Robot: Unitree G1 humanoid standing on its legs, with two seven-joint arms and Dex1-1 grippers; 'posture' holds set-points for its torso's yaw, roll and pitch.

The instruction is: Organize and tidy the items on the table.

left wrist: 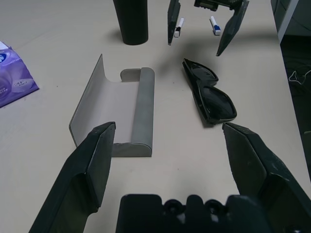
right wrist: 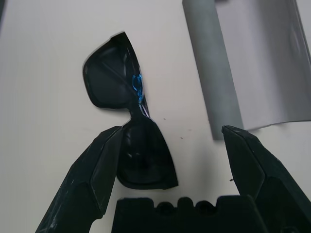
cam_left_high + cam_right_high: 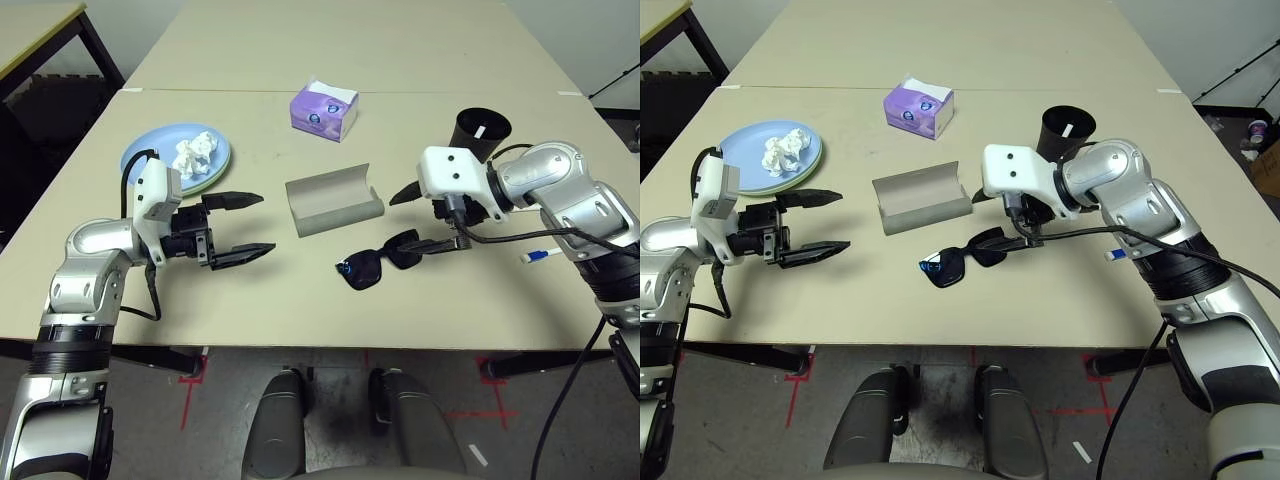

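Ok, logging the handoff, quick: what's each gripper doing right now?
Left gripper: open, holding nothing.
Right gripper: open, above the sunglasses, holding nothing.

The grey glasses case (image 3: 333, 204) is lying open on the beige desk (image 3: 420, 60), its curved lid tipped back. Just in front of it, the black sunglasses (image 3: 377, 262) are resting folded, lenses flat — a small blue mark showing on one lens. Off to the left, the stacked pale green and light blue plates (image 3: 176, 160) are sitting with crumpled white tissue (image 3: 195, 152) lying on top. A white pen (image 3: 541, 256) with a blue tip is lying near the desk's right side.
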